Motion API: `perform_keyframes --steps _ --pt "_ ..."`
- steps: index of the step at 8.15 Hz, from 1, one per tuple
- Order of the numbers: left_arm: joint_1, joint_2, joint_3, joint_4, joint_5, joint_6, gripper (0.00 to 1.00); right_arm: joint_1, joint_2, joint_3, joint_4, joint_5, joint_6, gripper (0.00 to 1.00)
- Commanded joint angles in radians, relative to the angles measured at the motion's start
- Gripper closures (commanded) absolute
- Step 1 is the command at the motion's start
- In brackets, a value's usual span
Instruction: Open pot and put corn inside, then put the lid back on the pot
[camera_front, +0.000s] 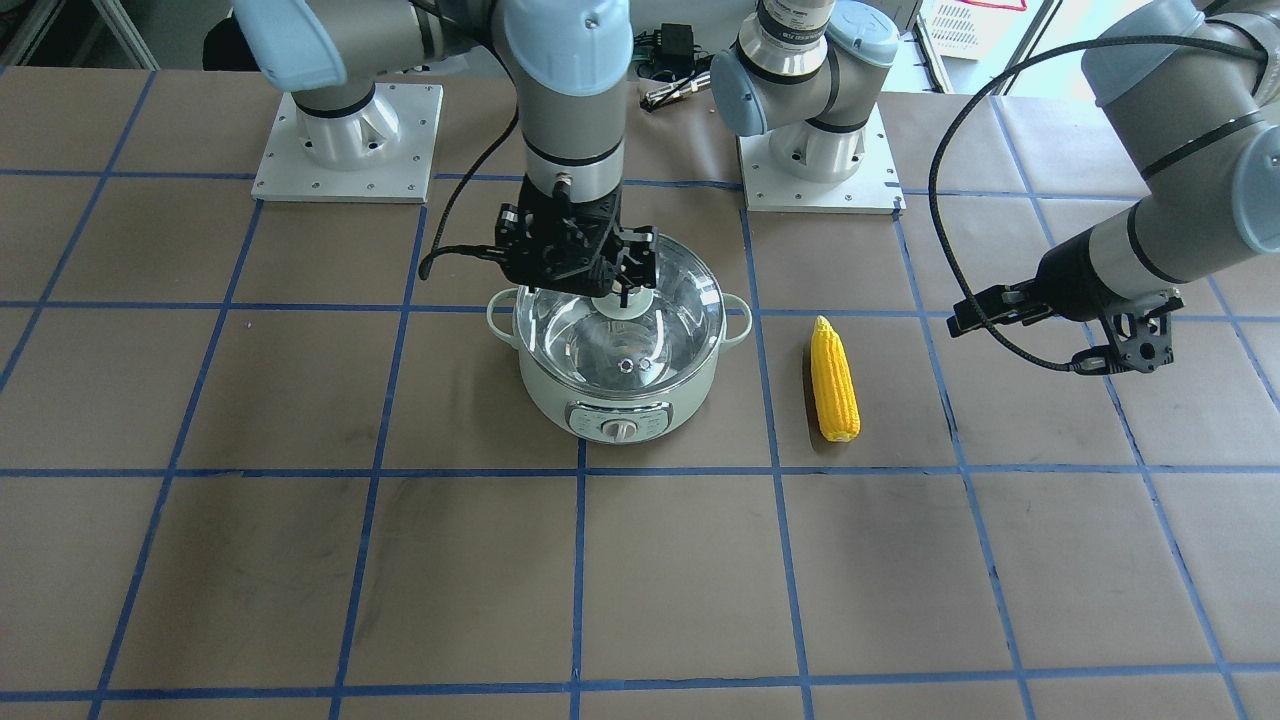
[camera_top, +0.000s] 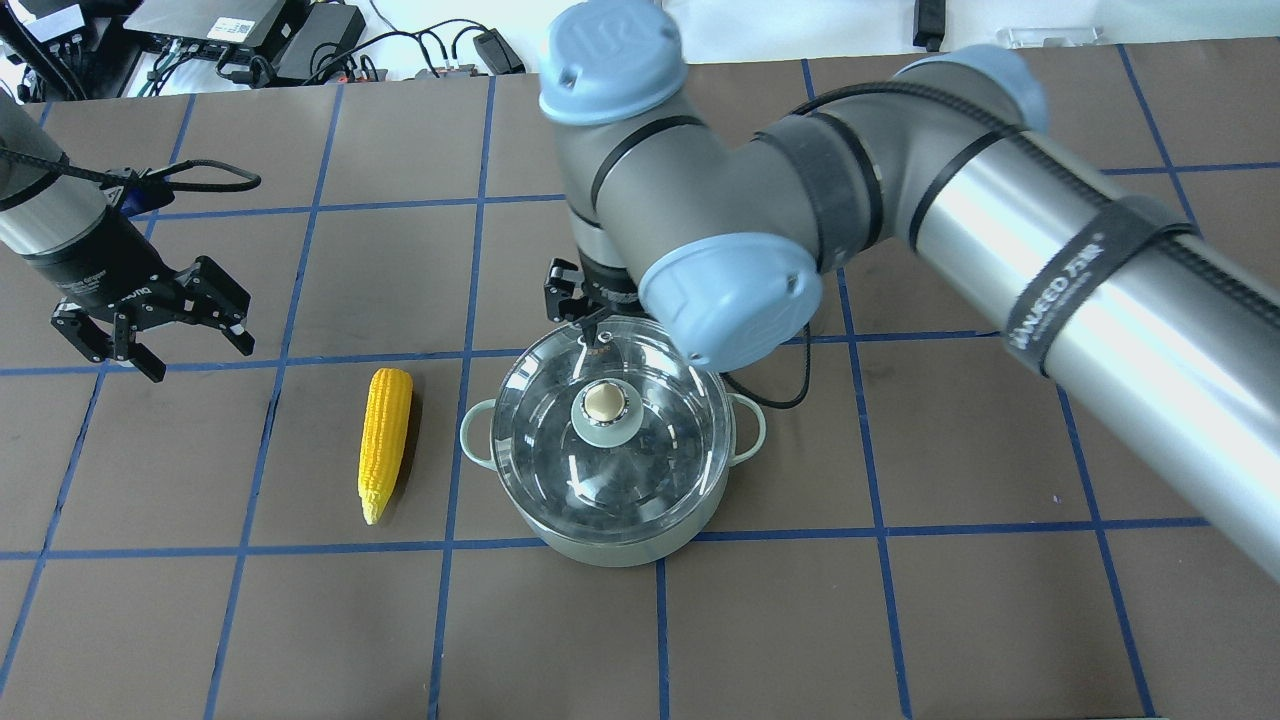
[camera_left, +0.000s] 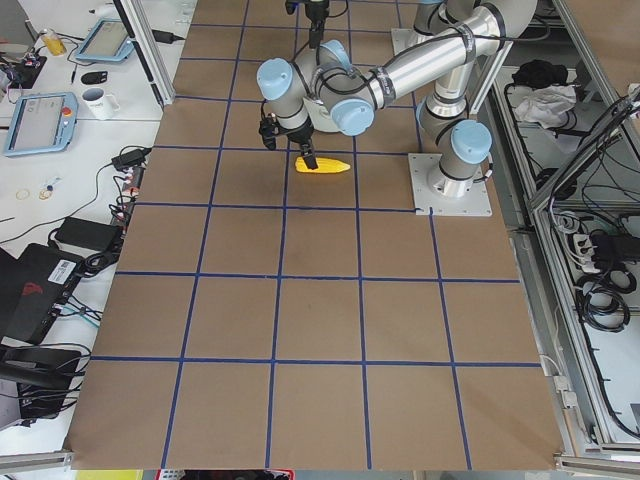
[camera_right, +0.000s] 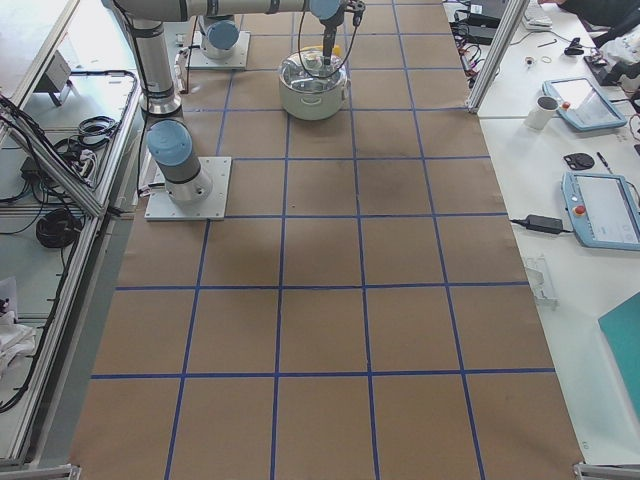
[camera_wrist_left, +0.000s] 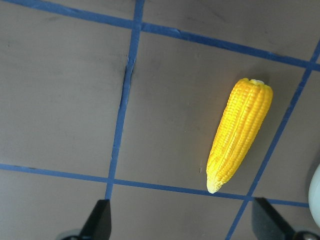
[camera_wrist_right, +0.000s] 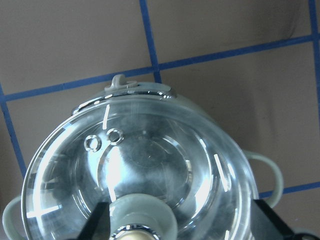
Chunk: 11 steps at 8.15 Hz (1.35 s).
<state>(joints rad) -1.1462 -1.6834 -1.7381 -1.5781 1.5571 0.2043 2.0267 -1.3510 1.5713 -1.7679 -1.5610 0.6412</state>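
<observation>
The mint-green pot stands mid-table with the glass lid on it. The lid's knob has a beige top. My right gripper hangs just above the knob, open. In the right wrist view the knob sits between the two spread fingers, untouched. The yellow corn lies flat on the table beside the pot, on the robot's left. My left gripper is open and empty, hovering above the table further left of the corn. The left wrist view shows the corn ahead of the fingertips.
The table is brown paper with a grid of blue tape lines. The two arm bases stand on metal plates at the robot's side of the table. Cables and devices lie beyond the far table edge.
</observation>
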Motion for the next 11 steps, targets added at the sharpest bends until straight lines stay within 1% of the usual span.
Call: perform_keyframes --steps 1,2,3,4,5,6,7,9,10,11 --pt "-0.036 0.038 -0.072 0.068 0.004 -0.143 0.00 0.078 0.072 0.025 -0.036 0.006 0.132 0.00" --pt "-0.111 0.036 -0.095 0.172 0.006 -0.091 0.00 0.078 0.073 0.026 -0.038 0.006 0.133 0.00" --pt "-0.178 0.024 -0.162 0.310 0.001 -0.006 0.00 0.078 0.073 0.026 -0.036 0.004 0.132 0.00" --pt "-0.222 0.025 -0.237 0.398 -0.006 0.053 0.00 0.078 0.073 0.026 -0.035 0.006 0.129 0.21" --pt "-0.239 0.031 -0.285 0.406 -0.012 0.061 0.00 0.078 0.072 0.026 -0.032 0.007 0.120 0.35" --pt "-0.239 0.030 -0.308 0.447 -0.043 0.154 0.00 0.076 0.070 0.026 -0.027 0.034 0.105 0.39" --pt "-0.237 0.025 -0.325 0.498 -0.069 0.202 0.00 0.076 0.067 0.024 -0.030 0.035 0.101 0.40" --pt "-0.219 -0.004 -0.342 0.515 -0.074 0.202 0.00 0.076 0.063 0.024 -0.027 0.035 0.100 0.43" --pt "-0.190 -0.043 -0.345 0.591 -0.071 0.201 0.00 0.076 0.063 0.024 -0.025 0.035 0.100 0.46" --pt "-0.158 -0.080 -0.353 0.610 -0.071 0.190 0.00 0.075 0.061 0.021 -0.025 0.035 0.098 0.49"
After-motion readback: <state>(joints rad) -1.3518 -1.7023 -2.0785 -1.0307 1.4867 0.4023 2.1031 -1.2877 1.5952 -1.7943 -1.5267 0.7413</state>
